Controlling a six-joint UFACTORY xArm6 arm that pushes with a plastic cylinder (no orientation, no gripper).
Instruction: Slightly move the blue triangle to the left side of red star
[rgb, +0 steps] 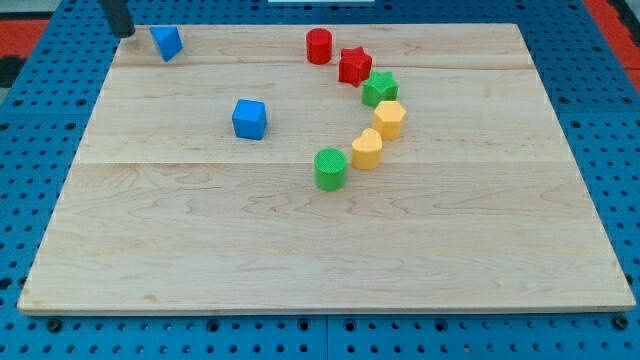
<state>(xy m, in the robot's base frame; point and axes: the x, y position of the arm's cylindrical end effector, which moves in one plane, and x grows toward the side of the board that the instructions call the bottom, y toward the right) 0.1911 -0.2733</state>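
The blue triangle (167, 42) lies near the board's top left corner. The red star (354, 66) sits at the view's top centre, far to the triangle's right. My tip (123, 33) is the lower end of the dark rod at the view's top left, just left of the blue triangle with a small gap between them.
A red cylinder (319, 46) stands left of the red star. A green star (380, 88), a yellow hexagon (389, 119), a yellow block (367, 150) and a green cylinder (331, 168) curve down below it. A blue cube (249, 119) sits left of centre. The wooden board (300, 250) lies on a blue pegboard.
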